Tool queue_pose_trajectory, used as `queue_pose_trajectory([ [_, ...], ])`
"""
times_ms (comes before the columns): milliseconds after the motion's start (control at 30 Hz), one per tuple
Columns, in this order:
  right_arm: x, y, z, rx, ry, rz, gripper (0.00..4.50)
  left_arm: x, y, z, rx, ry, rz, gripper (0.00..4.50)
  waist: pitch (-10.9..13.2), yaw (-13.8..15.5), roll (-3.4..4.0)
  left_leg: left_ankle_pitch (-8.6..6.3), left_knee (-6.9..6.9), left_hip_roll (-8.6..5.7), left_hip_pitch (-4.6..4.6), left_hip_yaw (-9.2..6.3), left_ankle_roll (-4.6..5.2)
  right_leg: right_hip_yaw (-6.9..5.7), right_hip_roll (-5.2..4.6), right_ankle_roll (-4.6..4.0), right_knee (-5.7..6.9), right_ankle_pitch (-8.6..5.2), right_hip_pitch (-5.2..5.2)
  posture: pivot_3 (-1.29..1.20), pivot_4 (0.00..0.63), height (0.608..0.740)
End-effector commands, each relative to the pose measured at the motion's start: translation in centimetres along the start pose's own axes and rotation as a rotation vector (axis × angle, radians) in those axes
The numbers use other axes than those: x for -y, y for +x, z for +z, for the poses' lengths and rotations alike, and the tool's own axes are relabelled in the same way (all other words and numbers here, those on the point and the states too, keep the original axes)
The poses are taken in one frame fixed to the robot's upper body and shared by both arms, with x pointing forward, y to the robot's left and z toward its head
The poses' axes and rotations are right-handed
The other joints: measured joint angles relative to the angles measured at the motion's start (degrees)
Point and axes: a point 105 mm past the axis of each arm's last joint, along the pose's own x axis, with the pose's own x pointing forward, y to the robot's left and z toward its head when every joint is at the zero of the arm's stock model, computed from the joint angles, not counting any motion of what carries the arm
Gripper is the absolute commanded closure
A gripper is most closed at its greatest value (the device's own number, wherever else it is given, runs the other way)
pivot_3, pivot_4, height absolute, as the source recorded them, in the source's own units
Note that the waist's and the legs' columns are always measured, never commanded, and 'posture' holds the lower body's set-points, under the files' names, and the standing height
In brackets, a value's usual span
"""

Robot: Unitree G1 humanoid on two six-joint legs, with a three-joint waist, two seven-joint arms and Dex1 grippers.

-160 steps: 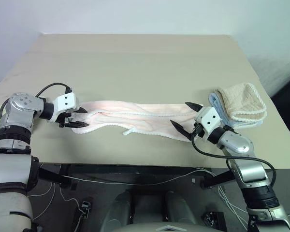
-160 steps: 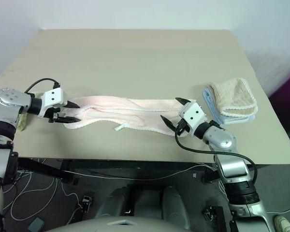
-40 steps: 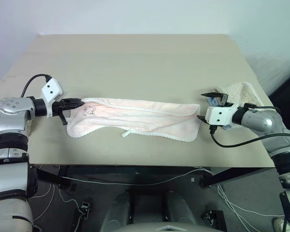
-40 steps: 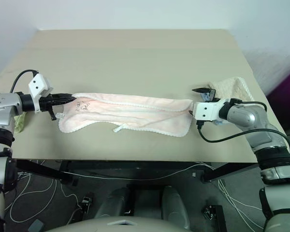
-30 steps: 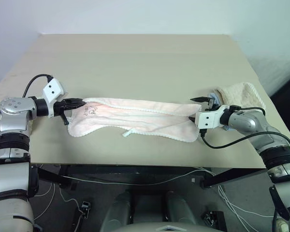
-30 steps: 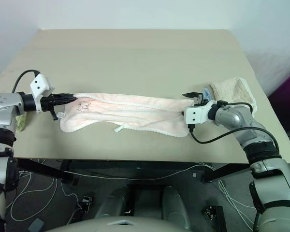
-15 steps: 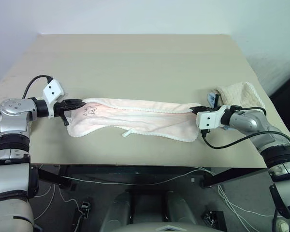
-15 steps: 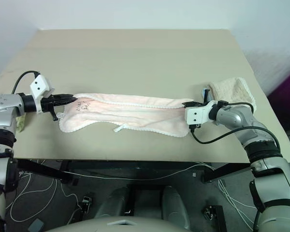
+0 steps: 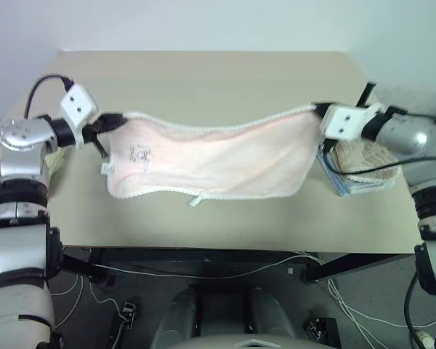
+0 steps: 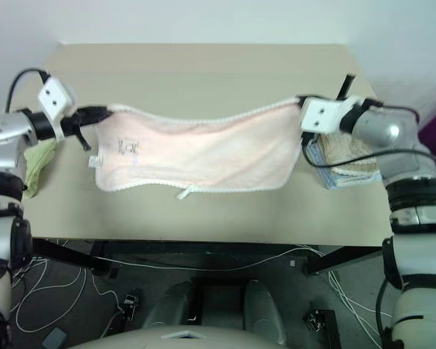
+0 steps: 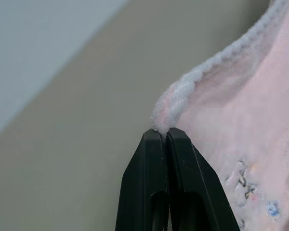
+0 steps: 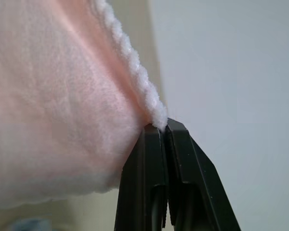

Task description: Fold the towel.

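Observation:
The pink towel [image 9: 211,156] with a white scalloped edge hangs spread out above the table [image 9: 203,80], held up by its two top corners. My left gripper [image 9: 115,119] is shut on the top left corner; in the left wrist view its black fingers [image 11: 166,154] pinch the white edge of the towel [image 11: 241,125]. My right gripper [image 9: 320,110] is shut on the top right corner, and the right wrist view shows its fingers [image 12: 166,149] clamped on the towel [image 12: 58,96]. The towel's lower edge sags just above the table, with a small tag [image 9: 196,198] dangling.
A folded beige towel [image 9: 363,156] on a blue cloth [image 9: 333,174] lies at the table's right edge, behind my right arm. A green cloth [image 10: 35,171] sits at the left edge under my left arm. The table's far half lies beyond the towel.
Both grippers have risen and lifted the towel off the table, so it now hangs spread open. The right gripper shut on its corner about half a second ago.

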Motion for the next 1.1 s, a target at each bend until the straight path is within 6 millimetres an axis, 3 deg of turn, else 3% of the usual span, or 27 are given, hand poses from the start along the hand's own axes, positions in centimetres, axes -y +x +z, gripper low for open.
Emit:
queue_pose_trajectory([
  [33, 5.7, -1.5, 0.8, 0.025, 0.006, -0.12, 4.48, -4.0, -0.7, 3.0, 0.046, 0.016, 0.157, 4.5, 0.01, -0.1, 0.01, 0.0, -0.01, 0.0, -0.03, 0.0, 0.0, 0.0, 0.0, 0.0, 0.01, 0.0, -0.03, 0.0, 0.15, 0.74],
  [200, 8.1, -3.6, 1.3, 0.058, 0.019, -0.116, 4.48, -6.5, -2.5, 5.4, 0.083, 0.052, 0.224, 4.5, 0.02, -0.86, 0.01, 0.0, -0.08, 0.0, -0.07, 0.0, 0.0, 0.0, 0.0, 0.01, -0.06, -0.01, -0.05, 0.0, 0.15, 0.74],
  [333, 6.9, -5.3, 1.4, 0.09, 0.066, -0.034, 4.48, -6.4, -4.2, 4.4, 0.057, 0.058, 0.191, 4.5, 0.02, -1.37, 0.01, 0.0, -0.08, 0.0, -0.07, 0.0, 0.01, 0.0, -0.02, 0.03, -0.05, -0.01, -0.04, 0.0, 0.15, 0.74],
  [367, 5.9, -5.5, 1.5, 0.104, 0.089, 0.0, 4.48, -5.9, -4.4, 3.8, 0.041, 0.059, 0.164, 4.5, 0.01, -1.42, 0.02, 0.0, -0.06, 0.01, -0.06, -0.01, 0.01, 0.0, -0.01, 0.03, -0.03, -0.01, -0.04, 0.0, 0.15, 0.74],
  [500, -1.6, -6.4, 2.3, 0.151, 0.206, 0.221, 4.48, -2.4, -5.6, 0.4, -0.005, 0.037, -0.004, 4.5, -0.03, -1.51, 0.08, -0.01, -0.1, 0.06, -0.01, 0.0, 0.01, 0.03, 0.01, 0.03, 0.02, -0.02, -0.01, 0.0, 0.15, 0.74],
  [700, -7.8, -8.8, 5.2, 0.18, 0.377, 0.378, 4.48, 3.0, -9.4, -3.5, -0.121, -0.007, -0.227, 4.5, 0.01, -1.44, 0.12, -0.01, 0.06, 0.08, -0.19, 0.03, 0.02, 0.15, -0.09, 0.02, 0.22, -0.02, -0.25, 0.0, 0.15, 0.74],
  [933, -11.6, -12.2, 7.7, 0.175, 0.559, 0.59, 4.48, 5.5, -14.2, -4.3, -0.245, -0.119, -0.309, 4.5, 0.0, -0.48, 0.1, -0.05, 0.05, 0.09, 0.03, -0.01, 0.08, 0.11, -0.19, 0.02, 0.01, -0.02, 0.12, 0.0, 0.15, 0.74],
  [1100, -12.8, -12.6, 8.5, 0.176, 0.62, 0.678, 4.48, 6.4, -14.6, -5.0, -0.305, -0.122, -0.33, 4.5, -0.01, 0.32, 0.1, -0.07, 0.03, 0.1, 0.14, 0.01, 0.09, 0.1, -0.21, 0.02, -0.08, -0.02, 0.26, 0.0, 0.15, 0.74],
])
